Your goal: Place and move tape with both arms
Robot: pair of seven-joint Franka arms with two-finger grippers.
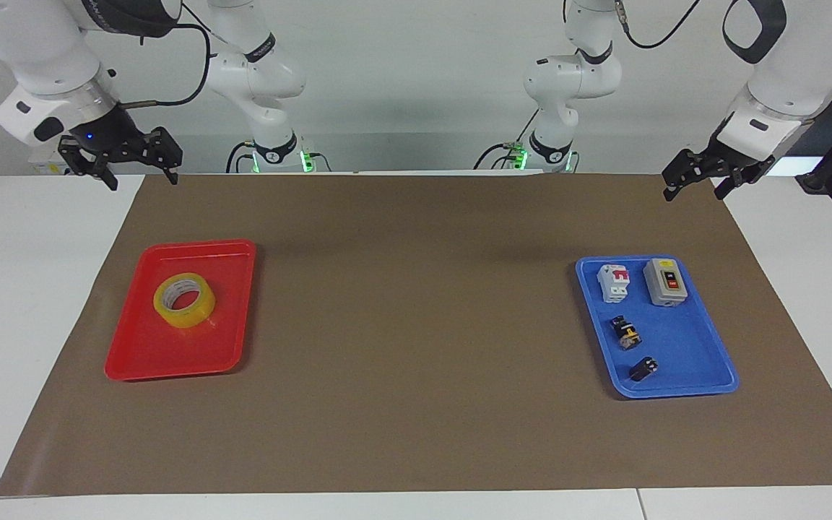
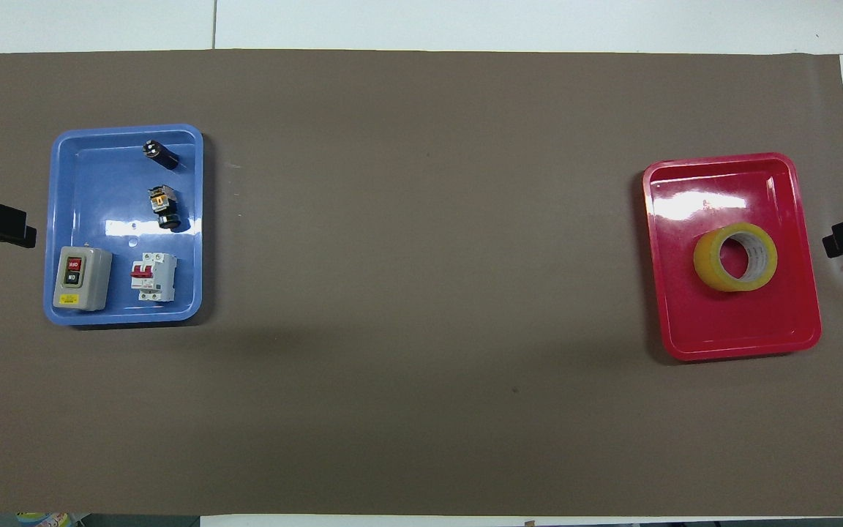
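The tape (image 1: 185, 300), a yellow ring with a pale core, lies flat in the red tray (image 1: 163, 354) toward the right arm's end of the table; from above the tape (image 2: 735, 258) sits mid-tray (image 2: 736, 329). My right gripper (image 1: 140, 178) hangs open and empty in the air by the middle of the brown mat's short side, beside the red tray, well apart from the tape. My left gripper (image 1: 692, 193) waits open and empty by the middle of the mat's other short side, beside the blue tray.
A blue tray (image 1: 683, 354) toward the left arm's end holds a grey switch box (image 1: 665, 282), a white breaker (image 1: 613, 282) and two small black parts. A brown mat (image 1: 416, 325) covers the table between the trays.
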